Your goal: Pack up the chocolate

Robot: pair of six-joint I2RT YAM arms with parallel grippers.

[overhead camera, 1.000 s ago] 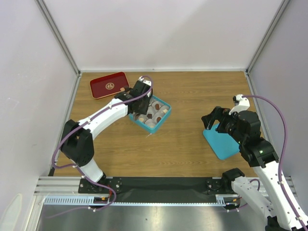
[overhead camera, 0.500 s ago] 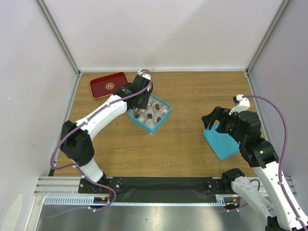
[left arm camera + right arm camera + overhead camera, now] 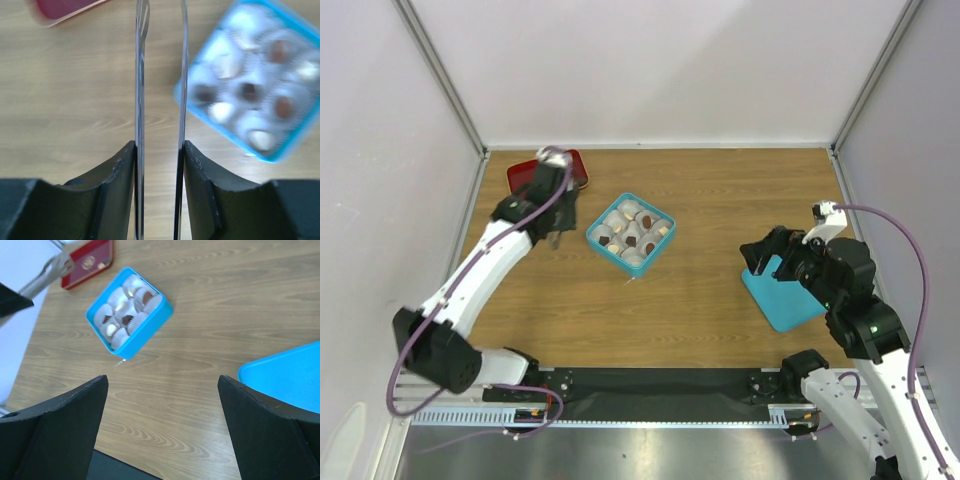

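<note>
The chocolate (image 3: 631, 233) sits as several small dark brown and tan pieces in white paper cups inside the open teal box (image 3: 599, 243). My left gripper (image 3: 553, 218) is left of the box, near the red tray. It is shut on thin metal tongs (image 3: 141, 75), whose blades stand a little apart with nothing between them. In the left wrist view the box (image 3: 181, 93) is blurred at the right. My right gripper (image 3: 766, 258) is open and empty above the far-left end of the teal lid (image 3: 785, 300). The box (image 3: 145, 332) also shows in the right wrist view.
A red tray (image 3: 523, 178) with a gold emblem lies at the back left, partly hidden by my left arm; it also shows in the right wrist view (image 3: 87, 262). Grey walls and metal posts close in the table on three sides.
My left gripper with the tongs has pulled out of the teal box and swung left toward the red tray. The box now shows fully. The right arm has barely moved.
</note>
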